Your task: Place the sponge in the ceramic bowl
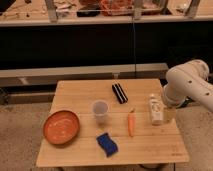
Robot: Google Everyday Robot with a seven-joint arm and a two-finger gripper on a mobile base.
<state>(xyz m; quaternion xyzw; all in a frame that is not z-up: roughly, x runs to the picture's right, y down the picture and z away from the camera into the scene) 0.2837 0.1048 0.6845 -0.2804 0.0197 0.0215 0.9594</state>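
Sponge: we are seeing the blue sponge (107,144) lying flat on the wooden surface (150,151), near the front edge and free on all sides, so it is lying open to a grasp from above.
Ceramic bowl: the orange ceramic bowl (61,127) is standing to the left of the sponge, near but apart from it, with its mouth up. The sponge is not lying in it.
End effector: the end effector (169,106) is hanging at the right side of the surface, just to the right of the white bottle (156,110) and well apart from the sponge. We cannot tell how open it is, or if it is holding something.
Arm: the white arm (190,82) is bending in from the right.
Other things: a clear cup (100,111) and a black bar (119,93) are standing further back, and a carrot is lying between. We are judging that the carrot is narrowing the path toward the sponge.
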